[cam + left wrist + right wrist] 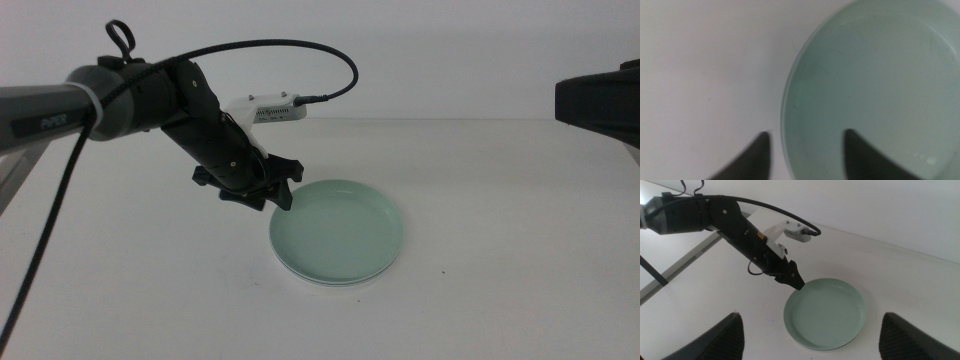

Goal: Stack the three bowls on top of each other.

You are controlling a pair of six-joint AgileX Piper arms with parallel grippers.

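Note:
The mint green bowl sits on the white table, topmost of a stack. A pale second rim shows just under its near edge. The grey and white bowls are otherwise hidden. My left gripper is low at the green bowl's left rim. In the left wrist view the left gripper is open, with one jaw outside the green bowl's rim and one jaw over the inside. My right gripper is open and empty, held high on the right, looking down on the green bowl and the left gripper.
The right arm's dark body hangs at the upper right. The left arm and its black cable cross the left side. The table's left edge shows a metal frame.

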